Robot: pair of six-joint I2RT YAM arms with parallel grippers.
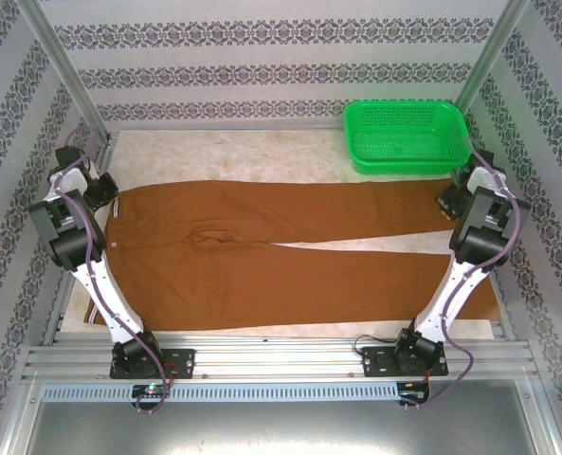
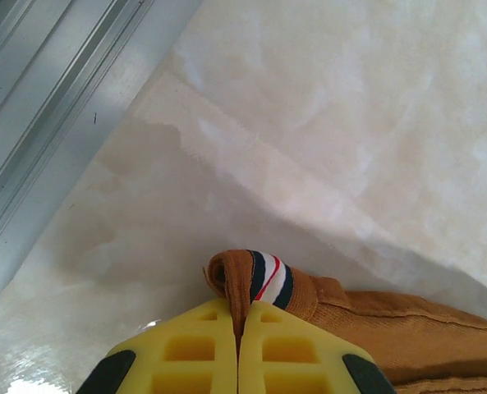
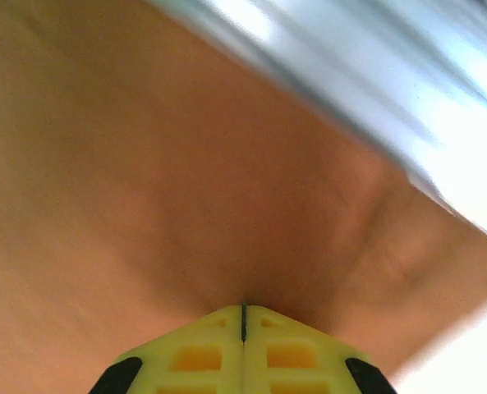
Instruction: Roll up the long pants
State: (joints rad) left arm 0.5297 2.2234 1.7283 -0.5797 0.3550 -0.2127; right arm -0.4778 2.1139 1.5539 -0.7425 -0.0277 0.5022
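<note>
Currently the long pants (image 1: 290, 251) lie flat and spread across the worktop (image 1: 262, 152), with the waistband at the left and both legs running to the right. The far leg ends near a green basket (image 1: 404, 163) in the far right corner. Left gripper (image 2: 238, 316) sits at the far corner of the waistband, jaws pressed together on the cloth edge, with a navy-white-red striped tab (image 2: 269, 279) bunched just beyond the tips. Right gripper (image 3: 243, 310) is at the far leg's end, jaws closed tight on brown cloth that puckers in creases toward the tips.
</note>
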